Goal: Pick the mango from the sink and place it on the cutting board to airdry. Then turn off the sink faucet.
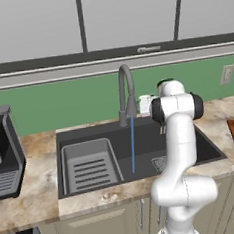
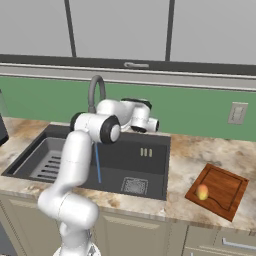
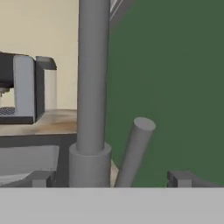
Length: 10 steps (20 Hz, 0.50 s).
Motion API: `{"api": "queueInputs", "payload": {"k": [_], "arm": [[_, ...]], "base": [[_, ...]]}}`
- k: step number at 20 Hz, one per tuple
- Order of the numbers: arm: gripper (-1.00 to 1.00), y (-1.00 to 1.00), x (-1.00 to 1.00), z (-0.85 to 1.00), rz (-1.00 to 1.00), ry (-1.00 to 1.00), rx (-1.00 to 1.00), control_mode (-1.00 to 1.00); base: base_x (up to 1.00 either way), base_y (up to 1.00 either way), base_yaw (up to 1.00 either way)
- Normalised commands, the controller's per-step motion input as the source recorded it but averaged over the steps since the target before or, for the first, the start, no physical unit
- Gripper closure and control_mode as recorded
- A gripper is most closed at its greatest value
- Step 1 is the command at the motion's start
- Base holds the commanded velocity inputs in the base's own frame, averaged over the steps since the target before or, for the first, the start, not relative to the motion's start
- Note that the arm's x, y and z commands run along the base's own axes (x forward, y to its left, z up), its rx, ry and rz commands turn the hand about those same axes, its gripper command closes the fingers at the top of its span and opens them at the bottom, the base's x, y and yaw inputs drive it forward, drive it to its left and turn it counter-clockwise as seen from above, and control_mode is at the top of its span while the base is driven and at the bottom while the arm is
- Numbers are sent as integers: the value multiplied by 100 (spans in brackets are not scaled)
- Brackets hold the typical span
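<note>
Pincer (image 3: 110, 178) agape at faucet (image 3: 92, 87)

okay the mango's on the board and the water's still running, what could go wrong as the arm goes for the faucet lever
The open gripper sits right at the sink faucet base, with the lever between its fingertips. It might knock the faucet's post rather than push the lever. A partial push could leave the water stream running. The mango, near the cutting board edge, might roll off.

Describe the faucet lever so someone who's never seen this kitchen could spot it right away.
Find the dark sink set in the marbled counter, then the tall grey gooseneck faucet rising at its back edge in front of the green wall. At the foot of the faucet's upright pipe, the lever is the short grey rod leaning out at a slant, much thinner than the pipe beside it.
</note>
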Motion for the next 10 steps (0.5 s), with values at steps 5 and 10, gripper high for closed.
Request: {"api": "queueInputs", "payload": {"k": [5,10], "arm": [[-100,98,-4,1,42,0,-1,-100],[-100,100,-8,10,34,-2,-4,-100]], "base": [[0,0,0],[0,0,0]]}}
